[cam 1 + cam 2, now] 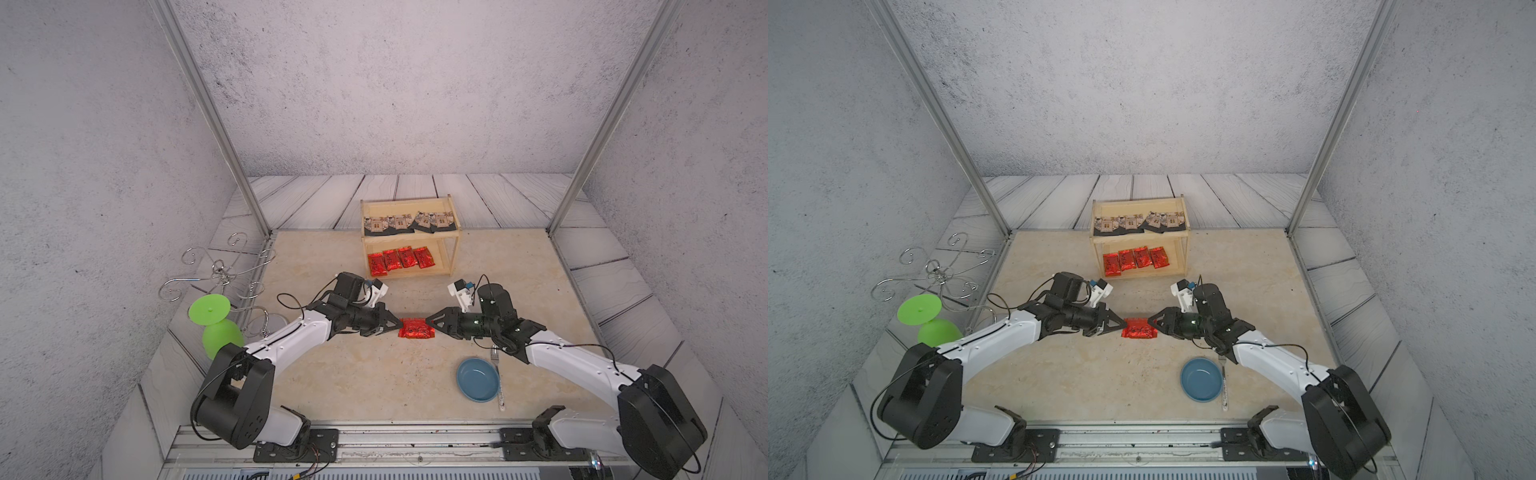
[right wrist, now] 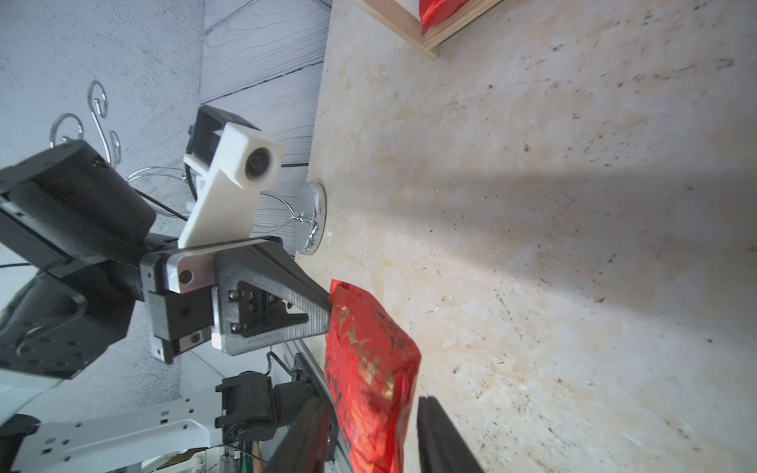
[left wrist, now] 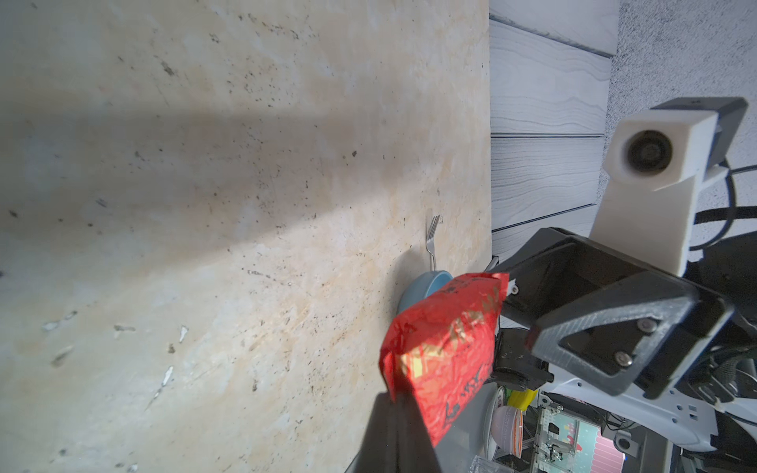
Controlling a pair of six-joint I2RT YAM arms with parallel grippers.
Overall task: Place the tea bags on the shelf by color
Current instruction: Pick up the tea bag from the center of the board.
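A red tea bag (image 1: 416,328) (image 1: 1138,328) hangs well above the mid-table between both arms. My left gripper (image 1: 397,324) (image 3: 395,409) is shut on one end of the red tea bag (image 3: 446,348). At the other end my right gripper (image 1: 430,324) (image 2: 370,403) is open, its jaws on either side of the red tea bag (image 2: 368,376) with a small gap at one finger. Behind stands the shelf (image 1: 456,249) (image 1: 1187,253). Its upper tier holds several black tea bags (image 1: 409,224), its lower tier several red tea bags (image 1: 401,259).
A blue bowl (image 1: 478,379) and a fork (image 1: 496,374) lie near my right arm. A green goblet (image 1: 214,328) hangs upside down on a chrome wire stand (image 1: 220,270) at the left edge. Metal frame posts rise at the mat's far corners.
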